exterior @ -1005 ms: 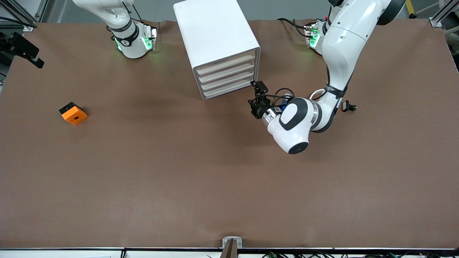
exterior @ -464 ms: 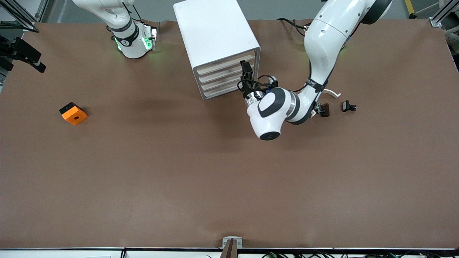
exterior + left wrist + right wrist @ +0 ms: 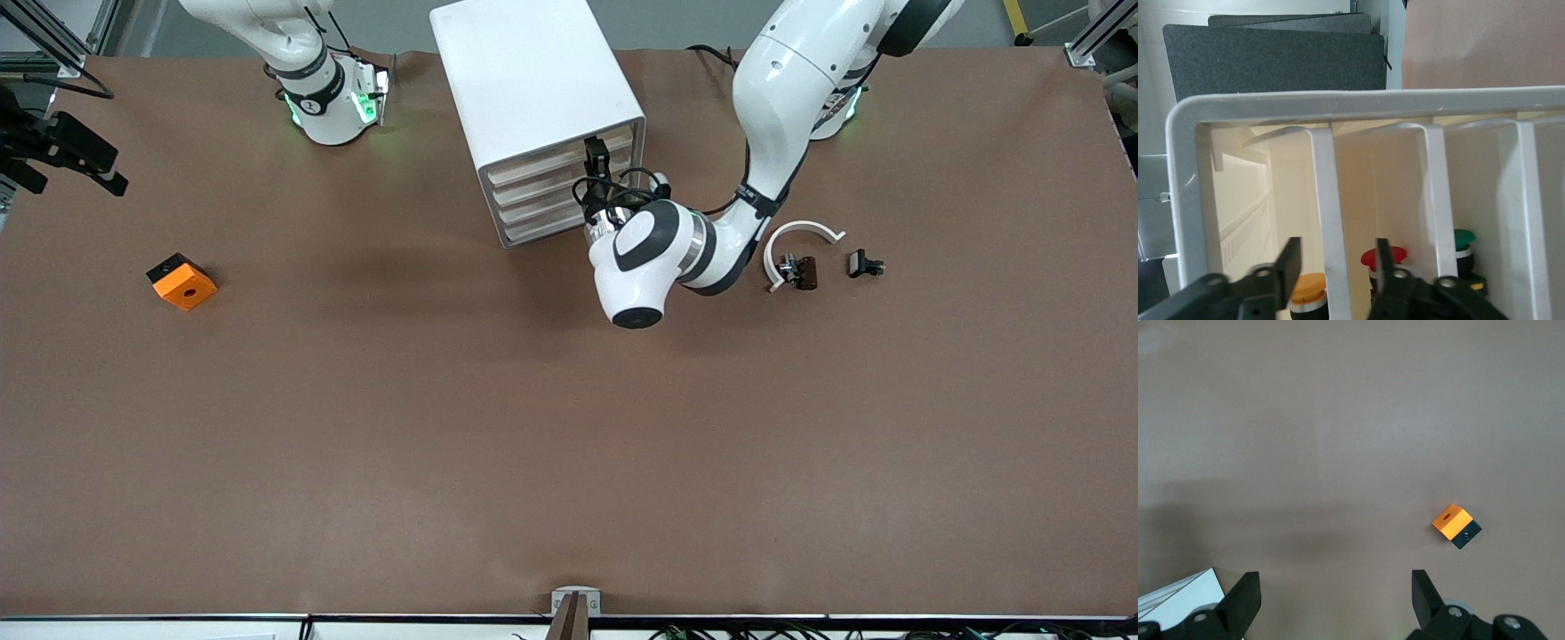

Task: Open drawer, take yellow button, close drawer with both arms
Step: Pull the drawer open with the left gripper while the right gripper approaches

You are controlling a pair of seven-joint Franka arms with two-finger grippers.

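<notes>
The left end effector (image 3: pixel 594 156) sits at the front of the white cabinet (image 3: pixel 533 84), at the drawer (image 3: pixel 562 155), fingers (image 3: pixel 1290 261) spread on either side of its front edge. Inside, the button (image 3: pixel 1308 292) shows its orange cap. The right end effector (image 3: pixel 1335 597) waits high over the bench (image 3: pixel 444 427), fingers apart, with an orange block (image 3: pixel 181 282) below it toward the right arm's end.

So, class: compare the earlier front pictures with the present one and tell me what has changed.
The left arm swung toward the cabinet; its tool now sits at the top drawer's front, fingers open astride it. That uncovered a white curved piece and a small dark part. The right tool moved slightly; the orange block and drawers stayed put.
</notes>
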